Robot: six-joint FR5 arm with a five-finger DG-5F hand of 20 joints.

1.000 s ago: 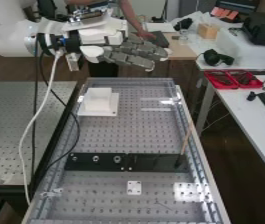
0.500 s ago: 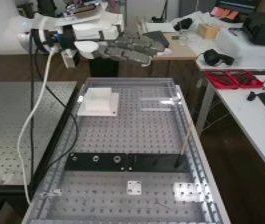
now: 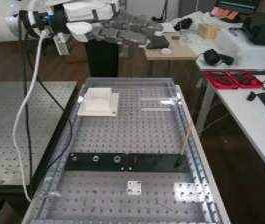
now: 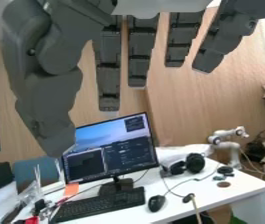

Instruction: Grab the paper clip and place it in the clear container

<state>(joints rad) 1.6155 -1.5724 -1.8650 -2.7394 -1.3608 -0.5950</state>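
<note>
While the hand (image 3: 126, 30) hangs high by the far end of the table (image 3: 123, 135), fingers extended and relaxed, a thin wiry piece (image 3: 161, 204), too small to confirm as the paper clip, lies near the small white plate (image 3: 134, 188). The clear container cannot be identified with certainty.

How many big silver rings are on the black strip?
3 silver rings in a row on the black strip, in its left half: one outermost, two further in.
</note>
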